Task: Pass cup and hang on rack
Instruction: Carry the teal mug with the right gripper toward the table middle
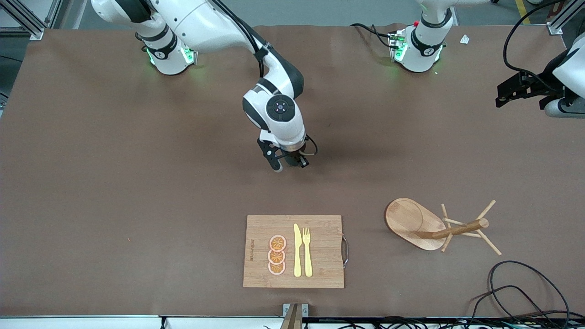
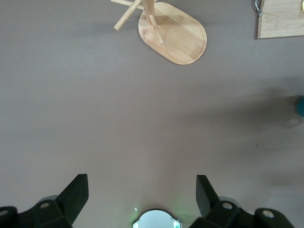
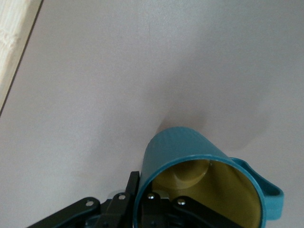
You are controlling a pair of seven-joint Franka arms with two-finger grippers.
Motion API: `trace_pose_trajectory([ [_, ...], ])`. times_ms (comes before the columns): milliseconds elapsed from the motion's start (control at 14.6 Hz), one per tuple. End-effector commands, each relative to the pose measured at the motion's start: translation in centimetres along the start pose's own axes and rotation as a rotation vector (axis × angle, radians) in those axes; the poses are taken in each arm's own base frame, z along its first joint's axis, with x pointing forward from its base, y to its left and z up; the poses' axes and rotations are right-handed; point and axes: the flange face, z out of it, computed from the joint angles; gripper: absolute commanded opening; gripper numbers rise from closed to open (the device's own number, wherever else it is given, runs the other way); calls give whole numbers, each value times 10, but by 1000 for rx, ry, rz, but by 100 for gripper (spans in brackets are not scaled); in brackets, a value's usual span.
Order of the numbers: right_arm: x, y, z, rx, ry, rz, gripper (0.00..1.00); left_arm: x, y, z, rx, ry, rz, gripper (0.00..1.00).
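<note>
right jaws: pinched on the wall of the cup at its rim, one finger inside, one outside; the right gripper hangs over bare table near the middle, farther from the front camera than the cutting board
left jaws: spread wide, nothing between them; the left gripper waits up in the air at the left arm's end of the table, fingers pointing down at bare cloth
cup: teal, ochre inside, tipped in the right wrist view with the mouth toward that camera; handle loop sticks out sideways, clear of the fingers; mostly hidden under the wrist in the front view
step in hand (judgement): carrying toward the handover; keep the rim pinch firm; present the cup body or handle side free so the left jaws can close on it afterwards; release only once the cup is set down on the table
rack: the rack stands near the left arm's end, about level with the board; pegs all bare; oval base empty
cup contents: nothing visible inside
cutting board: holds three orange slices, a yellow knife and a yellow fork, side by side; well apart from the cup
</note>
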Motion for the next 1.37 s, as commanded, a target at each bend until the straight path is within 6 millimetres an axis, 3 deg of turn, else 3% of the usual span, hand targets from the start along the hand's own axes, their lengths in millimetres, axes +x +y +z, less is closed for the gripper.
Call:
trace_pose_trajectory([
  [0, -4, -8, 0, 8, 4, 59, 0, -1, -1, -5, 9, 3, -4, 100],
  [343, -12, -12, 11, 7, 5, 77, 0, -1, -2, -5, 12, 3, 8, 100],
  [891, -26, -7, 11, 6, 50, 17, 3, -1, 9, -4, 3, 2, 13, 100],
  [960, -26, -9, 7, 2, 52, 15, 17, -1, 9, -4, 3, 2, 13, 100],
  [1029, -22, -12, 2, -9, 58, 18, 57, -1, 10, -4, 3, 3, 14, 100],
  [1097, -22, -14, -2, -12, 58, 19, 80, -1, 12, -4, 2, 3, 18, 100],
  [1234, -29, -15, -12, -15, 59, 14, 100, -1, 25, -4, 6, 5, 36, 100],
  [1303, -31, -17, -19, -16, 59, 11, 100, 0, 31, -4, 6, 5, 28, 100],
])
